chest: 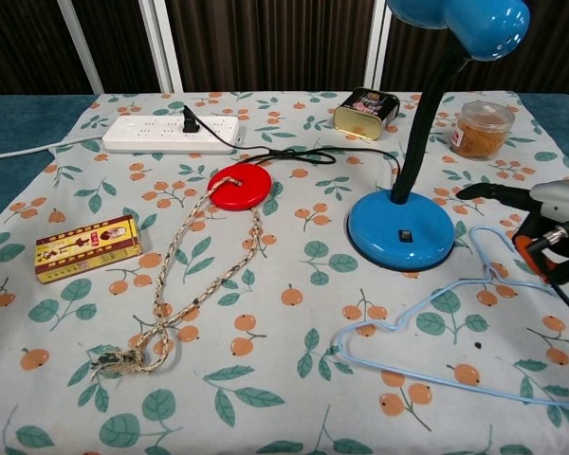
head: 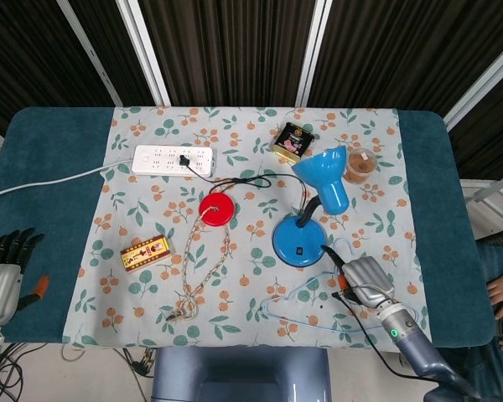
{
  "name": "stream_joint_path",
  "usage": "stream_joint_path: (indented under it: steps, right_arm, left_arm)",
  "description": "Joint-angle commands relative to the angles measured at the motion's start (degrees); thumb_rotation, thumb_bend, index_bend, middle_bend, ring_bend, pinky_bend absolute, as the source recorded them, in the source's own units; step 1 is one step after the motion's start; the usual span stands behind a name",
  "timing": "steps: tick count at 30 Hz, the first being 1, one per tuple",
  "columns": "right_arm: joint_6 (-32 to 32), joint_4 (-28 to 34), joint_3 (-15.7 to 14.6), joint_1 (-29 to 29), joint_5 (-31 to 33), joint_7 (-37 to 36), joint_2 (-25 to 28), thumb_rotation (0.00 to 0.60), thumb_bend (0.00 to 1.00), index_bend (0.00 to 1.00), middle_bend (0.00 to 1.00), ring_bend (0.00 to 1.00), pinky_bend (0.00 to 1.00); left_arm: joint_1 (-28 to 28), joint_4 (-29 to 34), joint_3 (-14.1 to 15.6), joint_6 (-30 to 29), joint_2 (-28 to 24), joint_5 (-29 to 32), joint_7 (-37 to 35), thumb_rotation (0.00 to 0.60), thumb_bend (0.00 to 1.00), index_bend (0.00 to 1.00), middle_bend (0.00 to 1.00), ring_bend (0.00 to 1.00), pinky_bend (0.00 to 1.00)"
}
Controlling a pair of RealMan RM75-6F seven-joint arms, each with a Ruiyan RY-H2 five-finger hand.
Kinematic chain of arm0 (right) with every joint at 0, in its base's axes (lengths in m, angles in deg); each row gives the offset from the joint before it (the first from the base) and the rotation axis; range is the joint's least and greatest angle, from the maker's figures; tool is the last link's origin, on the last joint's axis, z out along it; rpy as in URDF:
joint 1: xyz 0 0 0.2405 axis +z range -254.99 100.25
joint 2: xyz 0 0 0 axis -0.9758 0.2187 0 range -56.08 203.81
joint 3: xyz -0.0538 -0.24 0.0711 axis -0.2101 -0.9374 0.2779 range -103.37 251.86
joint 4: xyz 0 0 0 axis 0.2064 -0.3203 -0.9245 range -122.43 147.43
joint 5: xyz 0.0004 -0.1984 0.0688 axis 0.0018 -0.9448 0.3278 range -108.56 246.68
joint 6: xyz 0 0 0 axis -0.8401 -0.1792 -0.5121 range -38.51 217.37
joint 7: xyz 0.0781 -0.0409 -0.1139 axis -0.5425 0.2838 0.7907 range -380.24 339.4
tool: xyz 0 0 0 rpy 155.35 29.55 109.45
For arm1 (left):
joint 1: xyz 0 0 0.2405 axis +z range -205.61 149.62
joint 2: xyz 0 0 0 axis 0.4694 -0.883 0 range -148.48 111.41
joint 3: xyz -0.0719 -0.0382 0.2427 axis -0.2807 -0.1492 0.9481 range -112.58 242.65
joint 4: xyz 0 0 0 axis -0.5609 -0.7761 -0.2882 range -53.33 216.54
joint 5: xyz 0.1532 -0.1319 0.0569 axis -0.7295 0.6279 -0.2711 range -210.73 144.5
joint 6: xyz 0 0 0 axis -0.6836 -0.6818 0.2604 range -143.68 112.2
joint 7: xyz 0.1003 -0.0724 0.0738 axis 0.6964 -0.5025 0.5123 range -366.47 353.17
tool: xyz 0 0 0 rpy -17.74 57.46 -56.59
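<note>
One hanger: the pale blue wire hanger [head: 335, 293] lies flat on the flowered cloth near the front edge of the table, its hook curving up just beside the blue lamp base [head: 299, 242].
My right hand: my right hand [head: 362, 280] hovers over the hanger's hook end, index finger stretched out, the other fingers curled in, and holding nothing; one dark fingertip [chest: 474, 191] points toward the lamp base in the chest view, and I cannot tell whether any finger touches the wire.
My left hand: my left hand [head: 2, 272] is well apart from all this, off the cloth at the table's far left edge, dark fingers spread and holding nothing; the chest view does not show it.
Lamp: the blue desk lamp stands upright, its shade [head: 327, 176] tilted over the base, and its black cord [head: 243, 178] runs across to the white power strip [head: 173, 160].
Beyond the lamp: a small round jar [head: 360, 165] stands just beside the shade, and a dark tin [head: 291, 140] sits near the back.
Middle of the cloth: a red disc [head: 217, 208] with a braided rope [head: 203, 272] trailing toward the front.
Left of the rope: a red and gold box [head: 145, 253] lying flat.
</note>
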Motion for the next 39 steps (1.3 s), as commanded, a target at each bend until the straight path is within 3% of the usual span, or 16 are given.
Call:
stream_joint_path:
  steps: [1, 23, 39]
  right_arm:
    - [1.2, -0.6, 0.3, 1.1, 0.9, 1.1, -1.4, 0.6, 0.8, 0.0, 0.79, 0.85, 0.77]
    - [6.5, -2.0, -0.1, 5.3, 7.9, 6.2, -4.7, 0.6, 0.8, 0.0, 0.79, 0.85, 0.89]
    - [6.0, -3.0, -0.3, 6.5, 10.4, 8.0, -6.1, 0.6, 0.8, 0.0, 0.79, 0.85, 0.94]
  left_arm:
    - [0.0, 0.0, 0.0, 0.1, 0.0, 0.0, 0.0, 0.6, 0.36, 0.14, 0.07, 0.06, 0.1]
    - [-0.1, 0.1, -0.1, 0.2, -0.2, 0.3, -0.5, 0.6, 0.36, 0.14, 0.07, 0.06, 0.1]
    - [-0.1, 0.1, -0.1, 0.3, -0.2, 0.5, -0.4, 0.6, 0.36, 0.14, 0.07, 0.06, 0.1]
